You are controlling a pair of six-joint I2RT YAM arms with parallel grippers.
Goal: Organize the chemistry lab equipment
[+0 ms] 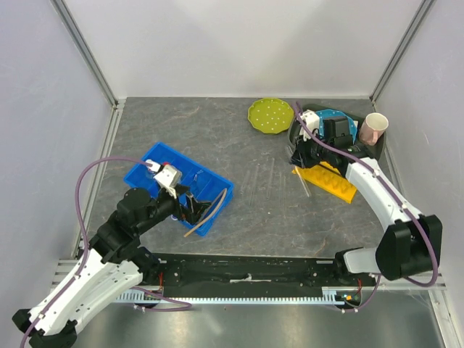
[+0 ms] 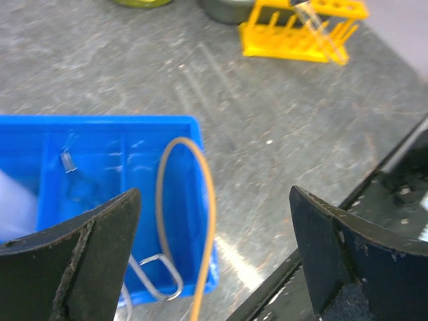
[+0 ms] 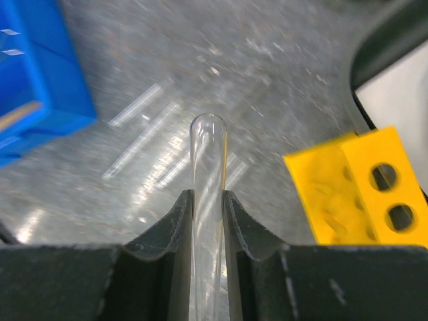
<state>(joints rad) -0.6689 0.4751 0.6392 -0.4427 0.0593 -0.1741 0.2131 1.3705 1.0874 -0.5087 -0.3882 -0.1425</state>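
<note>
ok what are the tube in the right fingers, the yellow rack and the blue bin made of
The tube looks like clear glass: see-through with bright glints, though clear plastic is possible. The yellow rack is likely moulded plastic, opaque and matte. The blue bin is likely plastic, with glossy, thin walls.

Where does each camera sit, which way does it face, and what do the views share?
Top external: above and behind the arm bases, looking down at the grey table; both arms show, left claw over the blue plastic bin, right claw by the yellow test-tube rack.
Left wrist: on the left arm, looking over the bin toward the rack; its open claw frames the view.
Right wrist: looks down past its claw, shut on a thin clear glass tube.
Shared: both wrist views show bin and rack.
</note>
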